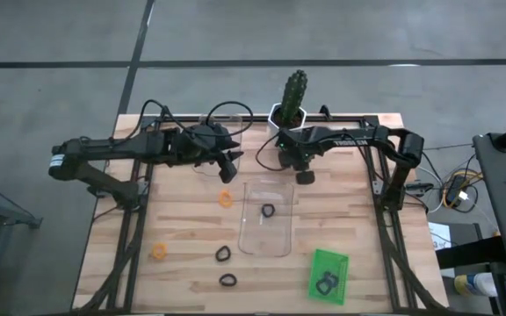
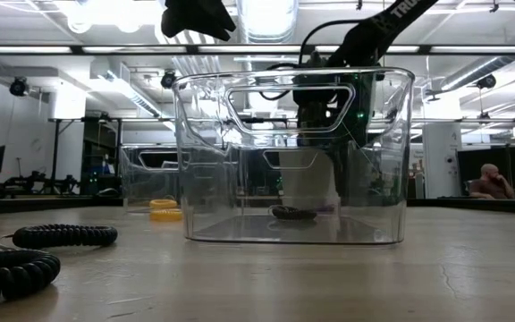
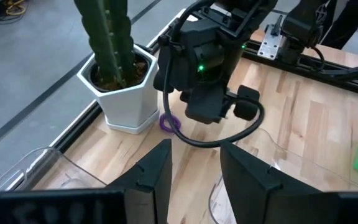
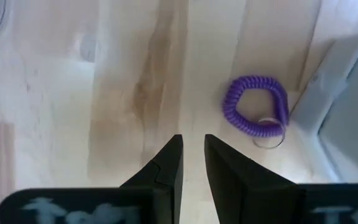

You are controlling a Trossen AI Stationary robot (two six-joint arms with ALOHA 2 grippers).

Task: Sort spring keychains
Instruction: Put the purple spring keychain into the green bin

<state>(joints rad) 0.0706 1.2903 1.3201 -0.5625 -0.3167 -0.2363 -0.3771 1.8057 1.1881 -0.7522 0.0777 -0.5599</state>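
Spreading under everything is the pale wooden slatted worktop [image 1: 341,219], with two dark arms reaching in from its left and right sides. The left gripper [image 1: 229,167] hangs above the boards near a clear plastic tray at the far side, its jaws partly open and empty. The right gripper [image 1: 281,158] points down just beside the white hexagonal pot [image 1: 286,115] of a tall green cactus [image 1: 295,89]; its jaws are drawn nearly together with only a thin gap, gripping nothing, and a purple coiled spring keychain [image 4: 257,111] lies on the wood just beside them, against the pot's base.

A tall clear plastic bin [image 1: 266,217] stands mid-worktop with one black coiled spring keychain [image 1: 268,211] inside. A small green rectangular tray [image 1: 328,276] near the front right holds another black coil [image 1: 325,285]. Loose on the boards lie two orange coiled rings [image 1: 226,198], [image 1: 159,251] and two black ones [image 1: 223,254], [image 1: 227,281].
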